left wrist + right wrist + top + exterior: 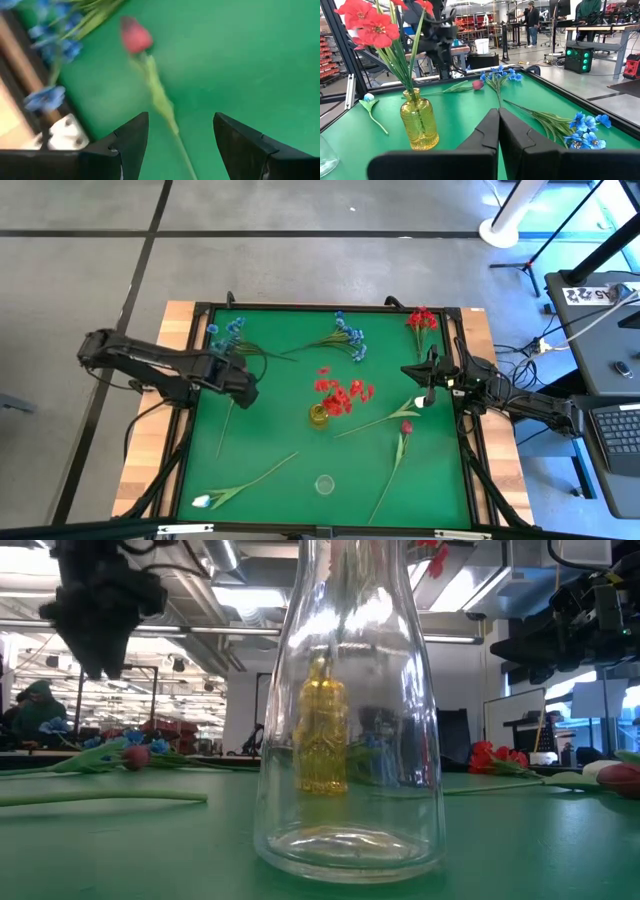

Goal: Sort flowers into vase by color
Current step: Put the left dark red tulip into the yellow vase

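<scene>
A yellow vase (318, 416) at the table's middle holds red flowers (342, 392). A clear vase (324, 484) stands near the front edge. My left gripper (180, 145) hangs open, pointing steeply down, over a pink tulip (135, 37). The tulip's stem (226, 430) lies flat on the mat and runs between the two fingers without touching them. My right gripper (498, 131) waits shut and level at the table's right side (428, 380). Blue sprays (228, 335) (350, 340), a red spray (421, 320), a white tulip (415, 404), another pink tulip (405, 427) and a pale bud (203, 501) lie loose on the mat.
The green mat (270, 500) has a raised black frame (300, 307) around it. The loose stems lie scattered across it, with a bare patch between the left gripper and the yellow vase. People and benches show in the room beyond the table.
</scene>
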`<state>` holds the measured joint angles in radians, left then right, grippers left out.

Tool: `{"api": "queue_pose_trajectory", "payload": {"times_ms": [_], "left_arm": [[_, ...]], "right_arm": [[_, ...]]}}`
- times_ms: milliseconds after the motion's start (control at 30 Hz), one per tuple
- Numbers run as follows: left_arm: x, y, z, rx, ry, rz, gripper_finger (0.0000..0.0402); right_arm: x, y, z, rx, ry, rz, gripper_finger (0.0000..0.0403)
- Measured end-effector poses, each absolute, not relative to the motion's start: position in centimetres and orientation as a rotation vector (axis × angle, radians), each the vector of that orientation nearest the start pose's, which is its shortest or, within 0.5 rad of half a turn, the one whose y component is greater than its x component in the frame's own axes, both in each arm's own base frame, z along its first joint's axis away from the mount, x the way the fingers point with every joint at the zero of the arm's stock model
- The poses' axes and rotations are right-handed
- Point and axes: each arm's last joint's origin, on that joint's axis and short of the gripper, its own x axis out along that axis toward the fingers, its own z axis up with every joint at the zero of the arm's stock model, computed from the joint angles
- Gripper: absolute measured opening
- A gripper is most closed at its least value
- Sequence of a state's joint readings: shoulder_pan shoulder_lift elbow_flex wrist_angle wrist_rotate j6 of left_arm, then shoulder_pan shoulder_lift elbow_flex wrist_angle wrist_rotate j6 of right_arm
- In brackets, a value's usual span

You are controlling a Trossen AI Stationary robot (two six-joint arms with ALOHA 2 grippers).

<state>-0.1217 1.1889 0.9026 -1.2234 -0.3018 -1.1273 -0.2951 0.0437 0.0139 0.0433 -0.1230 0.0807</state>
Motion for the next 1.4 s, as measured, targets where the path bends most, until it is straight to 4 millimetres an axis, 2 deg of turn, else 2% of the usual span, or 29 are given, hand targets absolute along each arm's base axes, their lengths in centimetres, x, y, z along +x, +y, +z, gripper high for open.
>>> {"api": "queue_pose_trajectory", "payload": {"times_ms": [67, 167, 333, 467, 733, 900, 1100, 1333, 1400], "left_arm": [[18.3, -1.8, 22.9, -0.596, 1.148, 0.868, 0.0217], [17.9, -2.0, 21.3, -0.615, 1.183, 0.830, 0.0217], [16.5, -1.3, 19.0, -0.652, 1.277, 0.922, 0.0217], [15.7, -0.7, 17.8, -0.706, 1.323, 0.974, 0.0217], [15.0, 0.3, 14.8, -0.815, 1.299, 0.989, 0.0217], [14.9, 0.9, 13.8, -0.891, 1.266, 0.980, 0.0209], [14.9, 1.4, 13.7, -0.920, 1.237, 1.006, 0.0146], [14.9, 1.9, 13.7, -0.932, 1.212, 1.055, 0.0019], [15.2, 1.9, 14.0, -0.912, 1.201, 1.036, 0.0011]], "right_arm": [[9.6, -2.6, 16.9, 0.077, -0.020, -0.171, 0.0010], [9.6, -2.6, 16.9, 0.078, -0.021, -0.172, 0.0010], [9.6, -2.6, 16.9, 0.078, -0.020, -0.172, 0.0010], [9.6, -2.6, 16.9, 0.078, -0.021, -0.172, 0.0010], [9.6, -2.6, 16.9, 0.077, -0.021, -0.171, 0.0010], [9.6, -2.6, 16.9, 0.078, -0.020, -0.172, 0.0010], [9.6, -2.6, 16.9, 0.077, -0.021, -0.171, 0.0010], [9.6, -2.6, 16.9, 0.077, -0.021, -0.171, 0.0010], [9.6, -2.6, 16.9, 0.077, -0.021, -0.171, 0.0010]]}}
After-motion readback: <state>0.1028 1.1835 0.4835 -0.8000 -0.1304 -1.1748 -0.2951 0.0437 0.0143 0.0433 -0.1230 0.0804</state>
